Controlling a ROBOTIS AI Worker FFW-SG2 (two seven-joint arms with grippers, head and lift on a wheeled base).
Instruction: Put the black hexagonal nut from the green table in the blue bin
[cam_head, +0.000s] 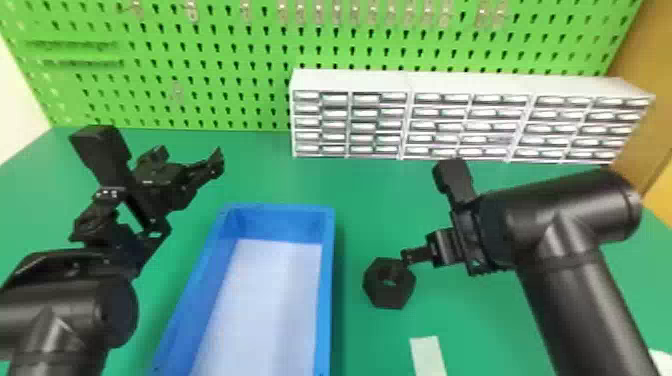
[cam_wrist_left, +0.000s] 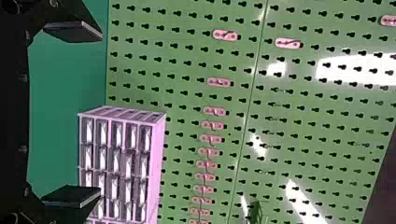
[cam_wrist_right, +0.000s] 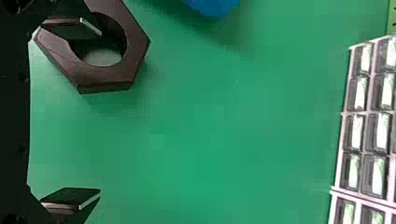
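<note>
In the head view the black hexagonal nut (cam_head: 377, 294) lies on the green table (cam_head: 370, 185), right of the blue bin (cam_head: 326, 280). My right gripper (cam_head: 417, 256) is at the nut's far right edge. In the right wrist view one finger of my right gripper (cam_wrist_right: 84, 114) overlaps the hole of the nut (cam_wrist_right: 105, 77); the other is far apart from it, with nothing held. Left of the bin's far end my left gripper (cam_head: 187, 172) is raised; in the left wrist view my left gripper (cam_wrist_left: 81, 114) stands open and holds nothing.
A white drawer cabinet (cam_head: 350, 125) stands at the back against the green pegboard (cam_head: 200, 65). A pale strip (cam_head: 427, 355) lies on the table nearer than the nut.
</note>
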